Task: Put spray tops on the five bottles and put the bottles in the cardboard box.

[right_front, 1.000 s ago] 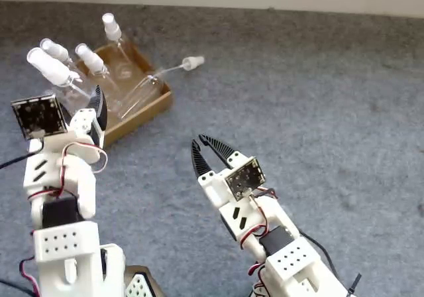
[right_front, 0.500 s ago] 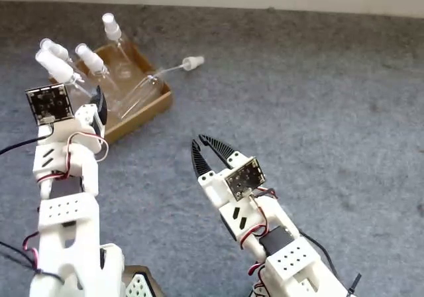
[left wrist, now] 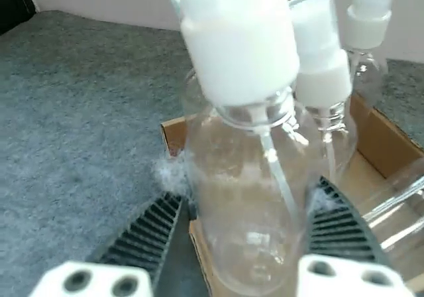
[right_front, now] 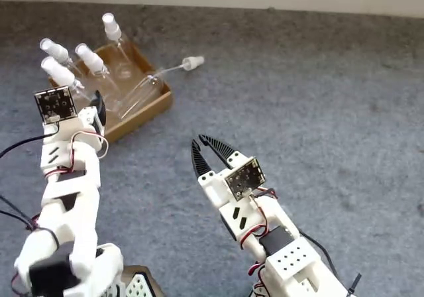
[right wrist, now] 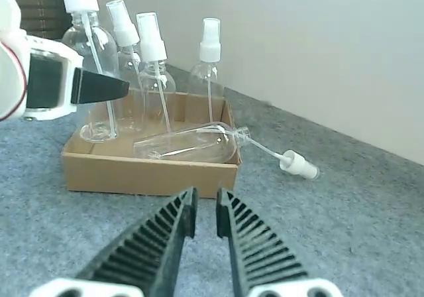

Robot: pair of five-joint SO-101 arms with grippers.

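My left gripper [right_front: 88,102] is shut on a clear bottle [left wrist: 246,197] with a white spray top [left wrist: 233,38], holding it upright at the near left corner of the cardboard box [right_front: 142,117]. The right wrist view shows this bottle [right wrist: 95,108] with its base down in the box [right wrist: 152,171]. Three more topped bottles [right wrist: 156,85] stand upright in the box. A fifth bottle [right_front: 141,93] lies on its side in the box, its spray top [right_front: 193,62] pulled out onto the carpet. My right gripper [right_front: 207,148] hovers mid-table, open by a narrow gap and empty.
Grey carpet [right_front: 311,98] covers the table, with free room to the right of the box and around the right arm. A pale wall [right wrist: 318,45] runs along the far edge behind the box.
My left arm has swung toward the box and lowered the held bottle into its near left corner. The right arm has not moved.
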